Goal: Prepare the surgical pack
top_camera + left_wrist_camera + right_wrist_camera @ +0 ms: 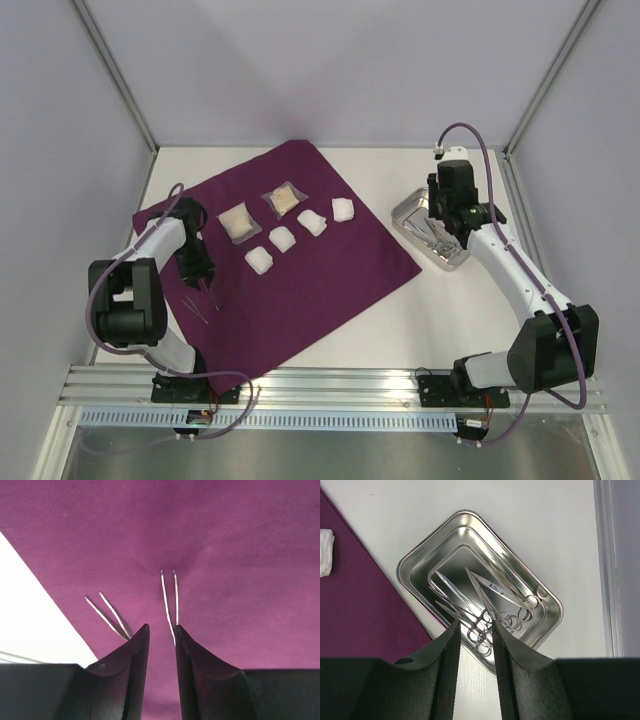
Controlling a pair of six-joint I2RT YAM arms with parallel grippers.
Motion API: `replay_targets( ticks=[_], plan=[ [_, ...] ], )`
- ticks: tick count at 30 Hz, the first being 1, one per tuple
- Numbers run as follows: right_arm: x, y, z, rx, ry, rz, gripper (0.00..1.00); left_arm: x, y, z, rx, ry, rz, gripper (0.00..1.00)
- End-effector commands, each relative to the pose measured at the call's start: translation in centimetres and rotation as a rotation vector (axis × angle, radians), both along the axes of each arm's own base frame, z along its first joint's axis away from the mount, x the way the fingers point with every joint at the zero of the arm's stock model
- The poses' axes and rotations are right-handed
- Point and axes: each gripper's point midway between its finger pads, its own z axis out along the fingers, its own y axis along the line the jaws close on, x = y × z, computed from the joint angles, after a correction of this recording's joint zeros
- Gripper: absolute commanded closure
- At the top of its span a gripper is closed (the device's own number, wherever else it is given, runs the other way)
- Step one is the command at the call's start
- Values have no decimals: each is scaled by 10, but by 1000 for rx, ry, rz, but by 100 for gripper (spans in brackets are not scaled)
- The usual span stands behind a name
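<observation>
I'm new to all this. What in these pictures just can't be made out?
- Left wrist view: whether the left gripper grips the tweezers; the jaws hide their near ends.
- Right wrist view: how many forceps lie in the tray; they overlap, and the jaws cover some handles.
- Top view: what the packets hold; too small.

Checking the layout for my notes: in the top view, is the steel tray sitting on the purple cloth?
No, the steel tray rests on the bare white table, beside the purple cloth at its right edge.

White table [400, 335] carries a dark-purple cloth [300, 290]; a steel tray [408, 215] lies just beside it
</observation>
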Motion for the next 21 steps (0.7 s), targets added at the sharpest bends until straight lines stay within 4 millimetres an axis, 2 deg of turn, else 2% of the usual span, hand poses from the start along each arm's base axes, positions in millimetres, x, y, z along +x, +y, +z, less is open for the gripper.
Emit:
replay_targets(
  ticks=[1, 5, 6, 8, 18, 21],
  plan=[
    [4, 0, 16, -4, -62, 6, 66, 6, -3, -5, -25, -17, 15, 63],
    [3, -1, 13, -15, -52, 2, 66, 5, -1, -10, -27, -11, 17, 63],
    [3, -1, 14, -16, -53, 5, 66, 3, 1, -11, -28, -5, 25, 68],
    [3, -1, 14, -15, -53, 6, 66, 0, 5, -14, -31, 3, 43, 71],
    [3, -1, 9, -17, -39, 7, 66, 5, 7, -17, -42, -4, 27, 70],
    [1, -2, 5, -45, -16, 24, 66, 4, 3, -13, -62, -13, 22, 69]
  ],
)
